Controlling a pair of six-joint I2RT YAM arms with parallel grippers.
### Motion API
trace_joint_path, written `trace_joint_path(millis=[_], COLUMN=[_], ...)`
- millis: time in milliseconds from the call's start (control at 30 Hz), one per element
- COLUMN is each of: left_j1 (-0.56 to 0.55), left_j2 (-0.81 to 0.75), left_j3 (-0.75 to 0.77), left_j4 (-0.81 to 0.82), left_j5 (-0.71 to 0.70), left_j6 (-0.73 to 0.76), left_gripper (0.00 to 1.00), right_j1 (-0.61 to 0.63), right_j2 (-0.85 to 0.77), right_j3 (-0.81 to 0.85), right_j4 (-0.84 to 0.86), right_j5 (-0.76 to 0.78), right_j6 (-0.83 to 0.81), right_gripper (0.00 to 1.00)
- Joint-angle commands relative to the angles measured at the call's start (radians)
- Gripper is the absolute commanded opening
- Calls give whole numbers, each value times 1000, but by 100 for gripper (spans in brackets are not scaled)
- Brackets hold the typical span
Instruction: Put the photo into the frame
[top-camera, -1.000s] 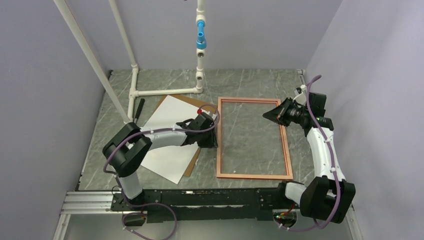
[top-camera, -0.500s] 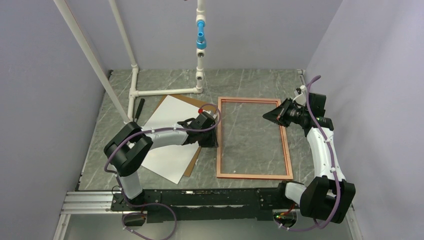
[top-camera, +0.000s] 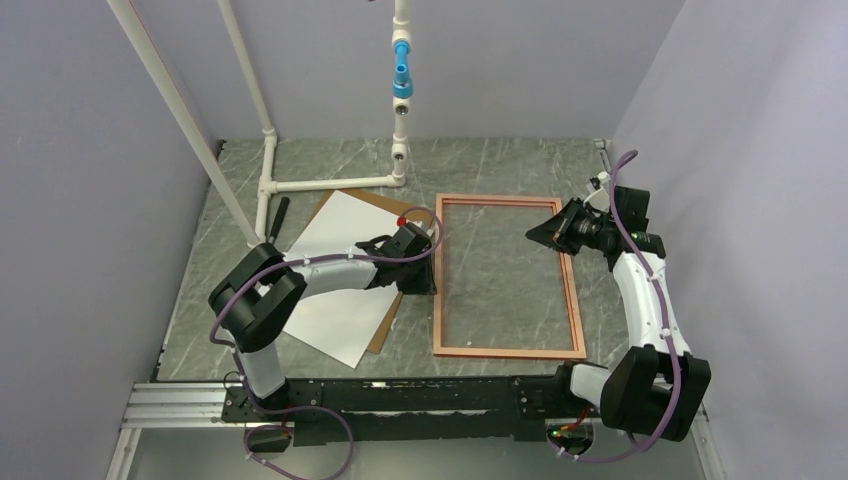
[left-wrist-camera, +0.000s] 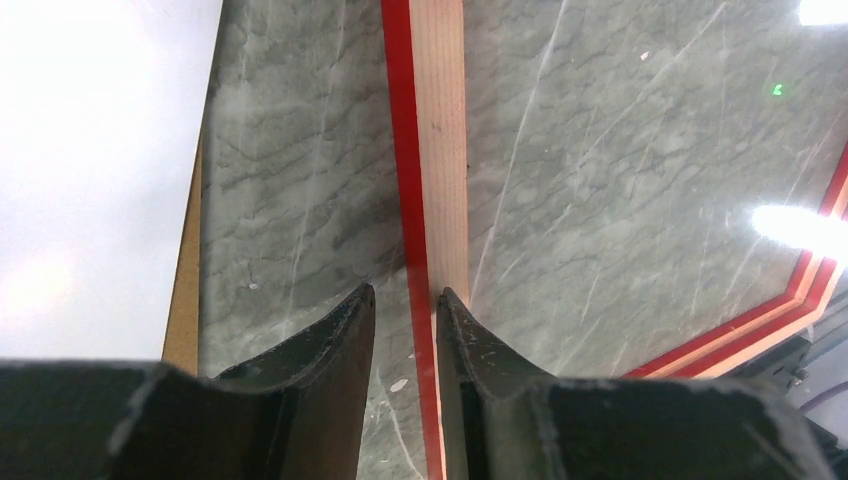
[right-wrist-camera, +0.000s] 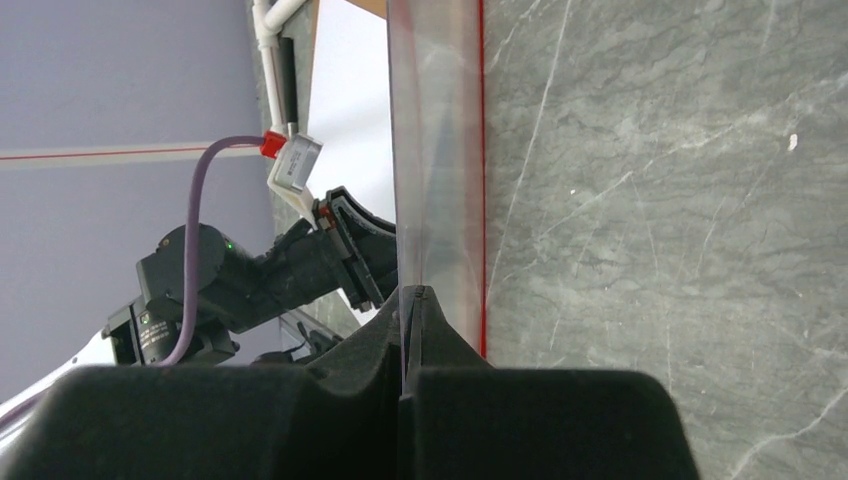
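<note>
The frame (top-camera: 510, 351) is laid flat on the desk (top-camera: 480, 165), pale wood face up. The red edge of its left rail is straddled by the left claw (left-wrist-camera: 405, 295), set narrow but not clamped. The right claw (right-wrist-camera: 410, 297) is closed on the edge of a clear pane (right-wrist-camera: 435, 150) near the frame's far right corner. The photo (top-camera: 335, 320), white face up, is laid on a brown backing board (top-camera: 384, 330) just left of the frame and is crossed by the left arm (top-camera: 320, 270).

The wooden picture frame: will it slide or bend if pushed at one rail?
The thin orange-wood rectangular frame is probably stiff but light: its rails are narrow. Flat on the smooth grey table, it likely slides, or pivots if pushed at one rail.
</note>
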Motion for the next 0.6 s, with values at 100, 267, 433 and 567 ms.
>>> trace_joint_path(millis=[100, 267, 433, 567], left_j1=[-3, -3, -4, -3], left_j2=[42, 47, 49, 52], left_j3=[9, 10, 12, 15], left_j4=[-49, -49, -53, -52], left_j5=[-41, -36, -36, -33], left_j6=[28, 26, 28, 28], left_gripper=[33, 33, 33, 33], right_j1=[3, 3, 4, 2], right_j2=[30, 38, 40, 33], right_j3=[25, 31, 6, -3], right_j4=[-16, 6, 21, 7], right_j5=[-29, -32, -32, -6], right_j6=[-51, -32, -21, -37], right_gripper=[0, 0, 0, 0])
